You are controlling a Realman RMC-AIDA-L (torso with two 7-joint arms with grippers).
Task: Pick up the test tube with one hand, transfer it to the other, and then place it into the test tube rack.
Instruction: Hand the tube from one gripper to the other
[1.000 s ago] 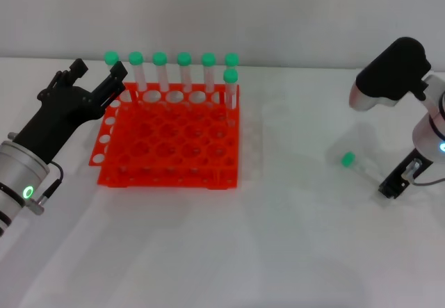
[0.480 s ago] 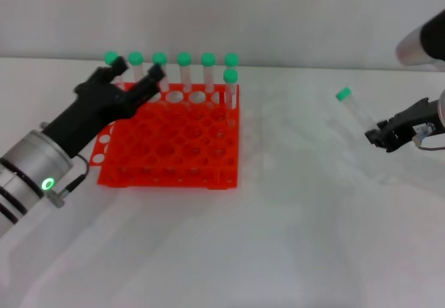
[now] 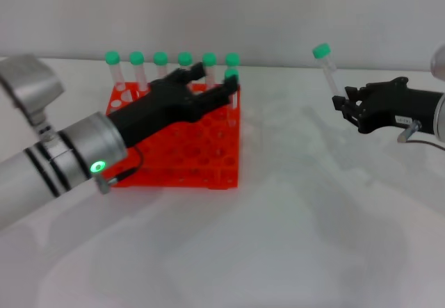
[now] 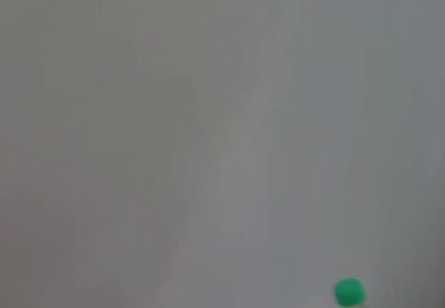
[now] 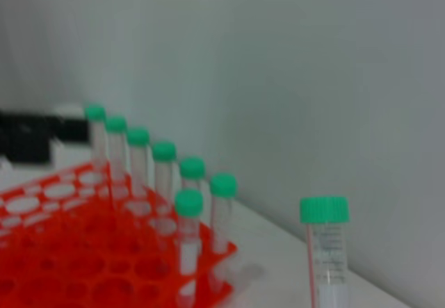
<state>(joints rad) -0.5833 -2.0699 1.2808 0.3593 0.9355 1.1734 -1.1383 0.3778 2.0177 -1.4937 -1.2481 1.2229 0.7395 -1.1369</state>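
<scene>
Test tube (image 3: 325,66) aloft right of test tube rack (image 3: 208,156)

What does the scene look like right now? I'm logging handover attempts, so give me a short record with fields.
held item: test tube, green cap up, nearly upright, lifted off the table
holder: right end effector, shut on the tube's lower part
receiver: left end effector, open, over the test tube rack
gap: the two end effectors are clearly apart
rack contents: seven capped tubes, six along the far row

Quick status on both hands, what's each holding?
Left hand: open, empty, above the rack.
Right hand: shut on the test tube, held upright.
</scene>
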